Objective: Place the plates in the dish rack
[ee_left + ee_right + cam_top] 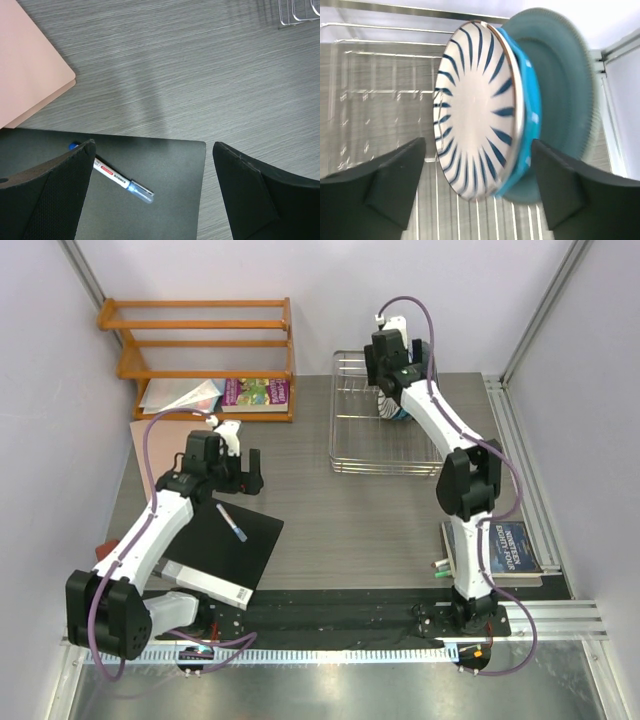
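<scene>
In the right wrist view, three plates stand on edge in the silver wire dish rack [380,90]. They are the white plate with dark stripes [477,115], the bright blue plate [529,125] behind it, and the grey-green plate [565,85] at the back. My right gripper [477,144] is open, with one finger on each side of the striped and blue plates. From above, it [393,403] hangs over the back right of the rack [350,445]. My left gripper [155,146] is open and empty, far from the rack.
A black notebook [165,190] with a pen [120,182] on it lies under my left gripper, next to a pink folder [30,75]. An orange wooden shelf [200,340] with books [255,392] stands at the back left. A dark book [505,545] lies near the right arm's base.
</scene>
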